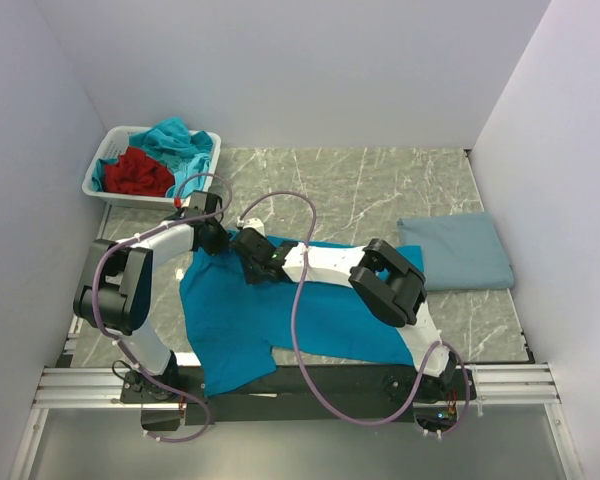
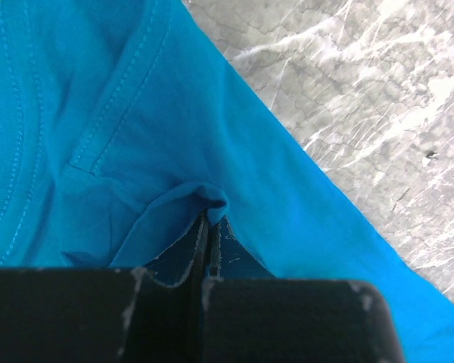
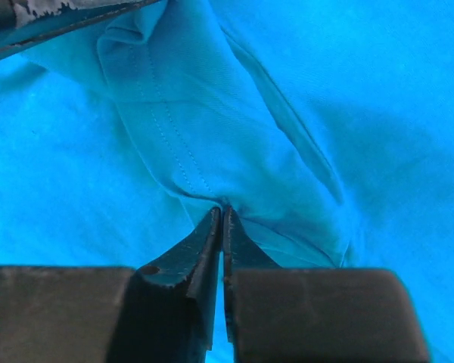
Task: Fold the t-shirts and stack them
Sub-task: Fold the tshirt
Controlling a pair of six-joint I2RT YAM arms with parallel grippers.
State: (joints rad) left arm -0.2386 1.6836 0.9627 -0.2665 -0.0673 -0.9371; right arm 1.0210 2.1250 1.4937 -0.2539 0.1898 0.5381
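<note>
Marbled grey table (image 1: 380,180), white walls (image 1: 280,60): the teal-blue t-shirt (image 1: 250,330) lies spread near-centre, a folded slate-blue t-shirt (image 1: 458,252) at right. Left wrist: the left gripper (image 2: 209,231), fingers closed, pinches a fold of the teal-blue t-shirt. Right wrist: the right gripper (image 3: 221,223) is closed tight on a seamed fold.

We log the left arm (image 1: 130,275) and right arm (image 1: 385,280) as alike: white tubular links, bulky black joint housings, black bases (image 1: 145,385). A mauve-grey cable (image 1: 296,300) trails along each. Left hand (image 2: 206,227) and right hand (image 3: 221,215): black wedge-shaped fingers (image 3: 200,249) on a black block body, the left one's top edge scuffed whitish.
</note>
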